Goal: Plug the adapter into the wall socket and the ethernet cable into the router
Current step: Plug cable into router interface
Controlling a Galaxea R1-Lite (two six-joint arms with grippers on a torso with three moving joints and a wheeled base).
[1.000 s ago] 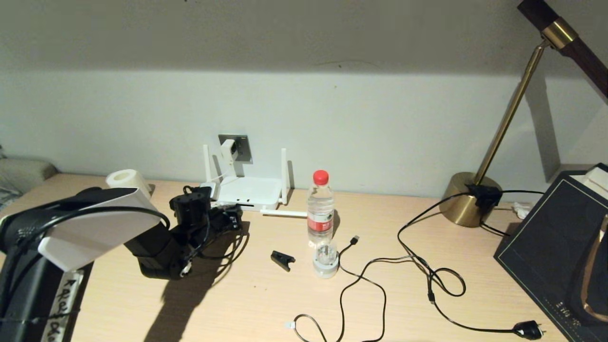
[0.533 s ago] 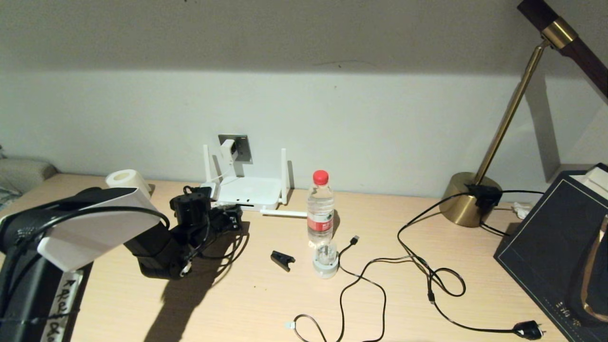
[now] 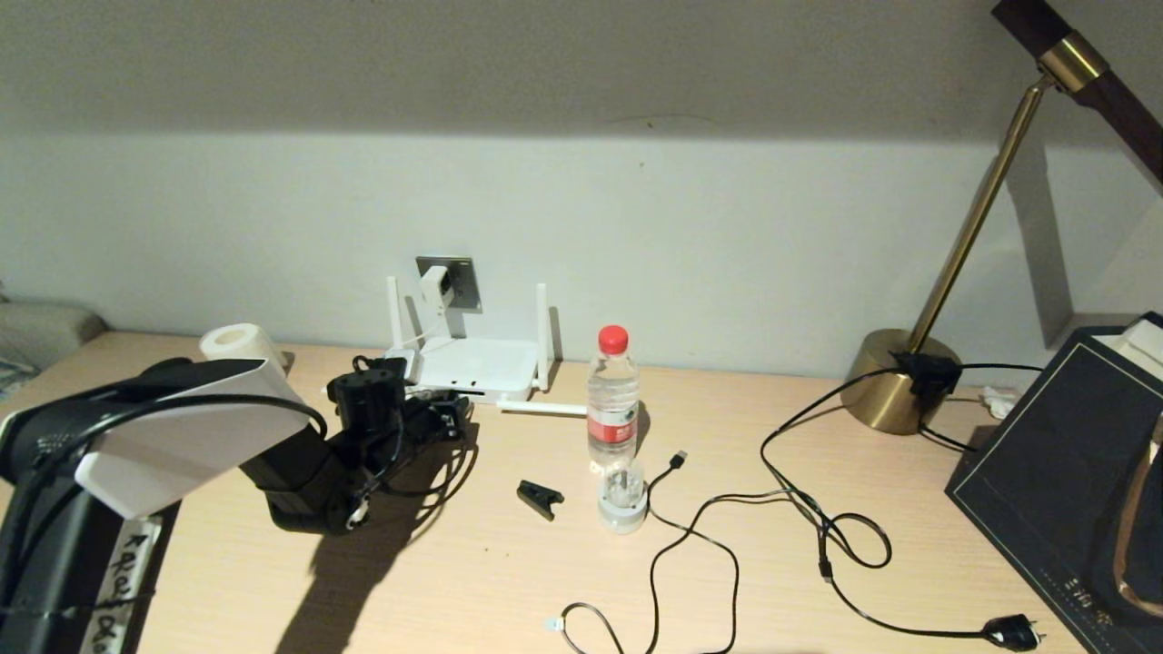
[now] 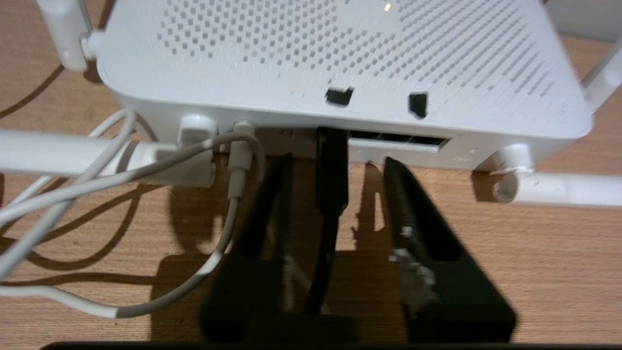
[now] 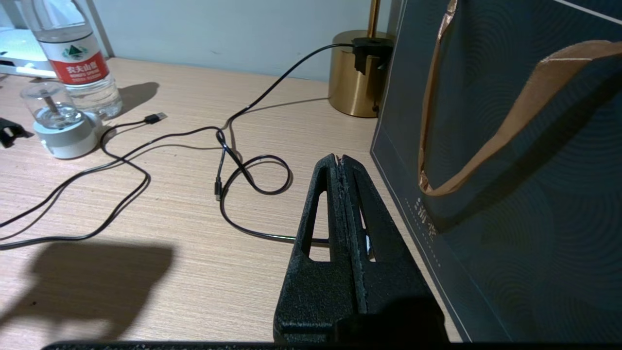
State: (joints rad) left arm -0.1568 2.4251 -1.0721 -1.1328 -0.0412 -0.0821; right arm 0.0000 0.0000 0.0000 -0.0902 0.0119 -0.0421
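Note:
The white router (image 3: 477, 366) lies flat by the wall, two antennas upright and two flat. Above it the white adapter (image 3: 434, 289) sits in the grey wall socket (image 3: 462, 277), its white cord running down to the router. In the left wrist view the black ethernet cable (image 4: 332, 165) has its plug end in a port on the router's (image 4: 340, 53) near edge. My left gripper (image 4: 335, 167) stands open around that plug, fingers apart from it on both sides; it also shows in the head view as the left gripper (image 3: 447, 416). My right gripper (image 5: 341, 158) is shut and empty, raised beside a dark bag.
A water bottle (image 3: 612, 395), a small clear-topped device (image 3: 623, 498) and a black clip (image 3: 541, 496) stand mid-desk. Black USB cable (image 3: 677, 457) and lamp cord (image 3: 1010, 629) sprawl to the right. Brass lamp (image 3: 899, 380), dark paper bag (image 3: 1063, 472), tissue roll (image 3: 238, 343).
My left gripper has edged slightly toward the router. Nothing else has moved.

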